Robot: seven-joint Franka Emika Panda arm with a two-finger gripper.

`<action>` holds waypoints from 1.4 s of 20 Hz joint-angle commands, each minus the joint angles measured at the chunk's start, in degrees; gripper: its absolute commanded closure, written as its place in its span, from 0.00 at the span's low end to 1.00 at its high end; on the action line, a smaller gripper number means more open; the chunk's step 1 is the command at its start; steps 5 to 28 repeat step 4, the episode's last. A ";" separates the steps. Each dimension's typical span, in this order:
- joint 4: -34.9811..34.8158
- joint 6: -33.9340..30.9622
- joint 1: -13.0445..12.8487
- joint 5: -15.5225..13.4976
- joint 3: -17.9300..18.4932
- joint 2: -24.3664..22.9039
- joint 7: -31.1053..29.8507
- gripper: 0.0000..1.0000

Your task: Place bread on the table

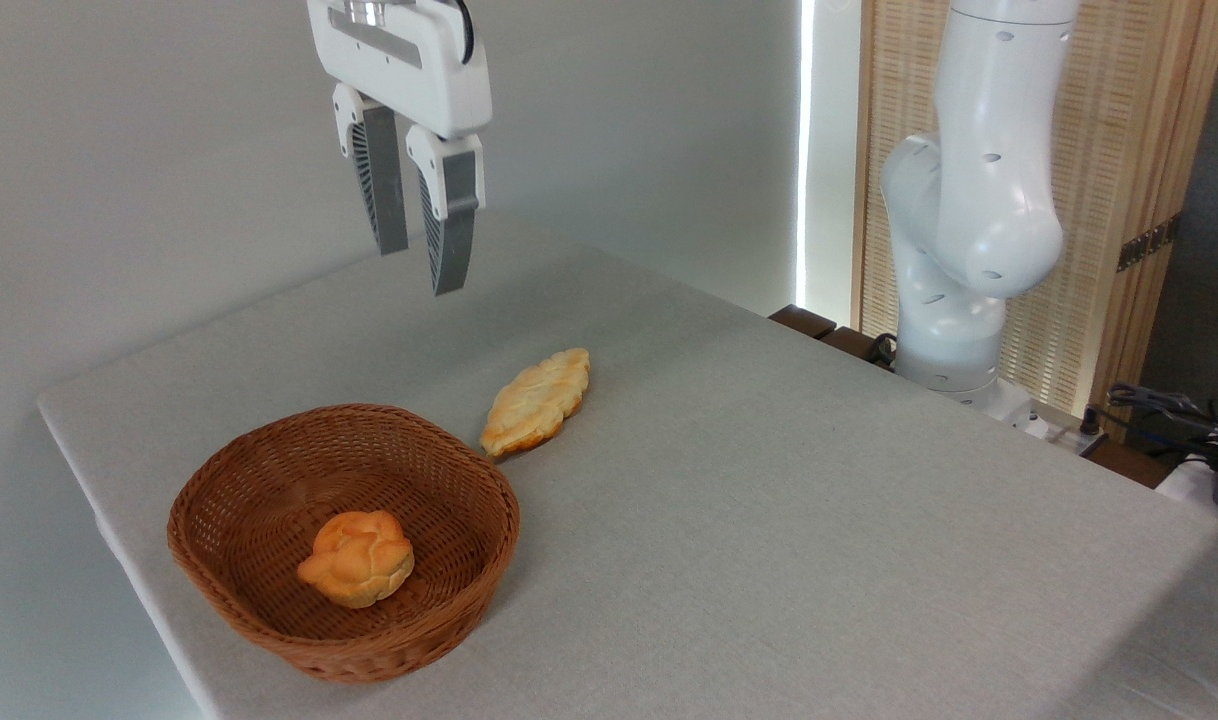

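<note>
White pincer [421, 270] high above table [769, 500], pointing down, fully spread, empty, bread [536, 401] lying beside basket [269, 500].

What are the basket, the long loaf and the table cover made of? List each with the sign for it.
Basket: woven wicker, brown with a slight sheen; the crossing strands show.
Long loaf: looks like baked dough, pale golden and matte with a braided crust; real or replica, the picture cannot say.
Table cover: light grey-beige cloth, matte, fine weave.
</note>
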 commanded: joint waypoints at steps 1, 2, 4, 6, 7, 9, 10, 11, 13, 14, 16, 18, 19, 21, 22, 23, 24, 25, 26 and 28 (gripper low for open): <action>1.02 -1.34 -0.04 0.34 3.52 0.72 9.14 0.00; 1.02 -1.34 -0.04 0.34 4.49 0.72 10.29 0.00; 1.02 -1.34 -0.04 -0.10 5.73 0.72 10.48 0.00; 1.02 -1.34 -0.04 -0.10 5.73 0.72 10.48 0.00; 1.02 -1.34 -0.04 -0.10 5.73 0.72 10.48 0.00; 1.02 -1.34 -0.04 -0.10 5.73 0.72 10.48 0.00; 1.02 -1.34 -0.04 -0.10 5.73 0.72 10.48 0.00; 1.02 -1.34 -0.04 -0.10 5.73 0.72 10.48 0.00; 1.02 -1.34 -0.04 -0.10 5.73 0.72 10.48 0.00; 1.02 -1.34 -0.04 -0.10 5.73 0.72 10.48 0.00; 1.02 -1.34 -0.04 -0.10 5.73 0.72 10.48 0.00; 1.02 -1.34 -0.04 -0.10 5.73 0.72 10.48 0.00; 1.02 -1.34 -0.04 -0.10 5.73 0.72 10.48 0.00; 1.02 -1.34 -0.04 -0.10 5.73 0.72 10.48 0.00; 1.02 -1.34 -0.04 -0.10 5.73 0.72 10.48 0.00; 1.02 -1.34 -0.04 -0.10 5.73 0.72 10.48 0.00; 1.02 -1.34 -0.04 -0.10 5.73 0.72 10.48 0.00; 1.02 -1.34 -0.04 -0.10 5.73 0.72 10.48 0.00; 1.02 -1.34 -0.04 -0.10 5.73 0.72 10.48 0.00; 1.02 -1.34 -0.04 -0.10 5.73 0.72 10.48 0.00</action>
